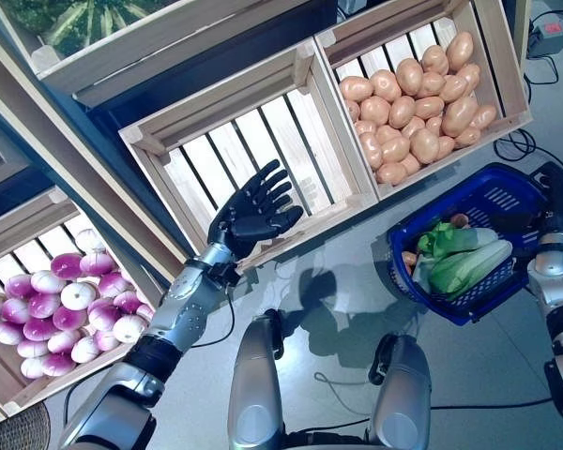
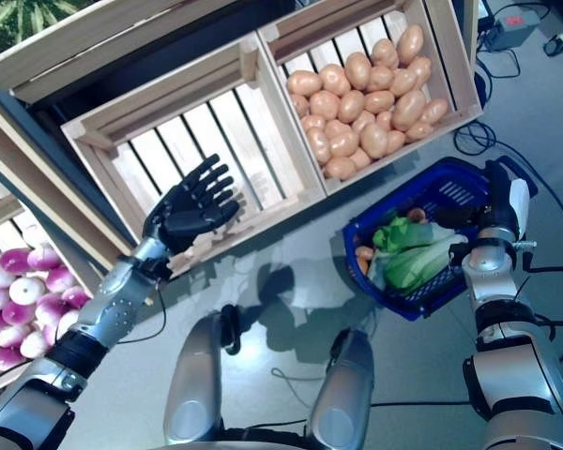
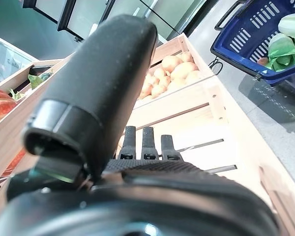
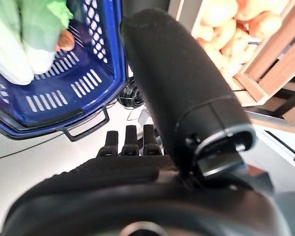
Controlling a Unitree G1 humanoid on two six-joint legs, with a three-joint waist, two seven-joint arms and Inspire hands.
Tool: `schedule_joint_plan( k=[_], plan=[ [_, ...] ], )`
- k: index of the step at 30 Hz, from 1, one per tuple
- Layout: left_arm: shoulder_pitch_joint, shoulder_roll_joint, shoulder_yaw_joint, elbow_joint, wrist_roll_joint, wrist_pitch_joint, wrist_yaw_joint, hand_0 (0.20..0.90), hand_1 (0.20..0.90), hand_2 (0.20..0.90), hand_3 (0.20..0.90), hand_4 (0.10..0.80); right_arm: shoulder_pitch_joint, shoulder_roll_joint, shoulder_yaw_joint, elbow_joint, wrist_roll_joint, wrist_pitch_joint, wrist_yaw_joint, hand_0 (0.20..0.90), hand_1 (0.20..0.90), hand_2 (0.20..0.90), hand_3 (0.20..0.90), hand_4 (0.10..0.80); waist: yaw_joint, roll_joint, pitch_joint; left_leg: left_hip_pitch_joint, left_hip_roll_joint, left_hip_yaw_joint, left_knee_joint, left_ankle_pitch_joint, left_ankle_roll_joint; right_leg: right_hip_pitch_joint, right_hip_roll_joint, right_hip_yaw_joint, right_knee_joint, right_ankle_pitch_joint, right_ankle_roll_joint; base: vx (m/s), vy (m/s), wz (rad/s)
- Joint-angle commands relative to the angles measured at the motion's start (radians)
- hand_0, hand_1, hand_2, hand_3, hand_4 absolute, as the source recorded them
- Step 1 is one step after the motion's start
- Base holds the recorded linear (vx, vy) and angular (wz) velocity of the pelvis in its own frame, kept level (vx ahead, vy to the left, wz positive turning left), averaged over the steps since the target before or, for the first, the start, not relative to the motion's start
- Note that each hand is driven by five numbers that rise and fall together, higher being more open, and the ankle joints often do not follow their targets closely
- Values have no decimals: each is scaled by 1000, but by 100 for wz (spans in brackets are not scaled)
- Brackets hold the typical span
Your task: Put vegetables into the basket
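Hovering with fingers spread and nothing in its grasp, your left hand (image 1: 253,214) sits over the front rim of the empty wooden crate (image 1: 253,155). That is the first risk: the slats below it are bare, so closing there would only rake wood or catch the rim. The potatoes (image 1: 418,103) fill the next crate (image 1: 507,66), toward your right, and the purple-and-white turnips (image 1: 61,309) lie in a lower crate (image 1: 0,239) on your left; pick one before you commit.

Your right hand (image 2: 503,208) is at the far rim of the blue basket (image 1: 422,286), but its fingers are spread open there, so it is not gripping. Without a grip, the basket could tip or slide.

The basket already holds leafy green vegetables (image 1: 464,258) and a few small orange-brown pieces, and it is well apart from the left hand. A round potato carried across could slip out and roll. A reach across to the potatoes could also knock the divider between the two crates.

The basket is over a smooth grey floor (image 1: 357,281), which looks likely to let dropped produce roll away. More crates with striped green produce (image 1: 84,21) stand behind, and dark-framed glass doors (image 3: 78,14) show beyond them.
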Motion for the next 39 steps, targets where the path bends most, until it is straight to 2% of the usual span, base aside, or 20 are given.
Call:
schedule_joint_plan(
  k=[1,6,10,14,17,23,26,33,39],
  plan=[
    [15,-9,62,-54,56,-86,-37,900,900,900,900,800,29,22,-23,18,188,-53,58,900,900,900,900,800,8,-24,-109,119,62,-30,-96,-40,-47,51,4,2,-122,161,-53,51,4,2],
    [53,-36,75,-21,83,-52,-53,900,900,900,900,800,123,139,-105,2,345,-61,138,900,900,900,900,800,5,-36,-148,215,50,-21,-225,20,-43,150,40,-11,-258,201,-55,101,5,-2],
    [105,-87,91,17,153,-43,-36,900,900,900,900,800,226,254,-141,-53,474,-105,215,900,900,900,900,800,-6,-50,-209,317,38,12,-371,88,-47,255,89,-21,-432,248,-53,146,16,-13],
    [195,-147,105,89,236,-41,-20,900,900,900,900,800,381,376,-171,-111,561,-136,279,900,900,900,900,800,-20,-61,-302,423,17,47,-538,154,-46,365,134,-33,-614,294,-48,186,25,-25],
    [275,-179,111,142,334,-58,16,900,900,900,900,800,479,477,-144,-143,571,-107,315,900,900,900,900,800,-33,-59,-367,509,3,69,-671,206,-47,442,166,-29,-733,330,-47,181,41,-28],
    [344,-217,110,246,427,-86,59,900,900,900,900,800,557,548,-82,-203,551,-67,343,900,900,900,900,800,-52,-57,-424,602,-10,93,-822,255,-54,517,186,-17,-869,387,-33,64,20,-10],
    [374,-262,116,354,496,-100,71,900,900,900,900,800,599,586,-51,-233,560,-1,392,900,900,900,900,800,-71,-56,-443,635,-9,110,-873,271,-61,542,196,-14,-927,417,-25,14,6,-1],
    [401,-300,72,532,744,-162,133,900,900,900,900,800,669,633,22,-294,568,76,416,900,900,900,900,800,-110,-58,-450,645,-16,124,-880,264,-52,541,216,14,-933,414,-30,-14,16,-9],
    [395,-333,22,624,780,-182,182,900,900,900,900,800,667,658,59,-266,599,90,367,900,900,900,900,800,-117,-52,-437,645,-21,120,-880,260,-46,540,219,12,-930,407,-30,-16,35,-9]
  ],
)
